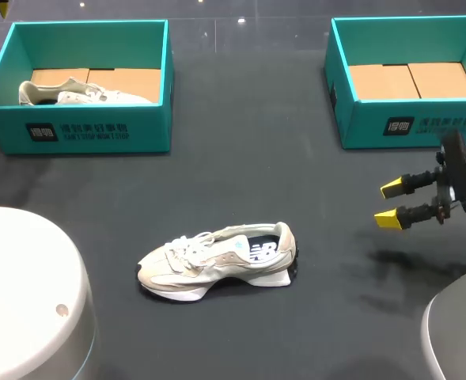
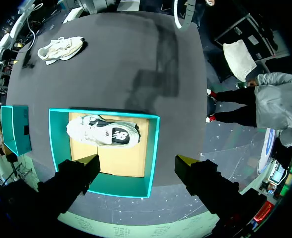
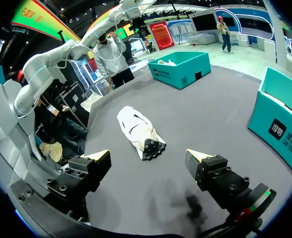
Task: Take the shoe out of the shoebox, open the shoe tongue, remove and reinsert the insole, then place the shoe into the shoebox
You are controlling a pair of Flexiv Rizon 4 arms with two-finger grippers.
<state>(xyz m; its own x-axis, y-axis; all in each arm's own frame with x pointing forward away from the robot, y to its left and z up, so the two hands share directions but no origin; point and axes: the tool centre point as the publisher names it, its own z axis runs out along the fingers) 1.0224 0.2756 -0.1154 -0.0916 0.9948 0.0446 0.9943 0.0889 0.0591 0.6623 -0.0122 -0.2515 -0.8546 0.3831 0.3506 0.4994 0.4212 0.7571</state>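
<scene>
Shoe [image 1: 217, 261] on table [image 1: 335, 317], right gripper [image 1: 390, 203] and left gripper [image 2: 138, 161] (over a shoebox [image 2: 153, 148]) both wide open, empty.

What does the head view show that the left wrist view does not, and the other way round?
Only the head view makes out the right gripper, its yellow tips apart over the table, and the inside of the right shoebox, which holds no shoe. Only the left wrist view shows the left gripper, open, above the left shoebox. Both show the left shoebox with the boxed shoe lying in it, and the loose shoe on the table outside the boxes.
</scene>
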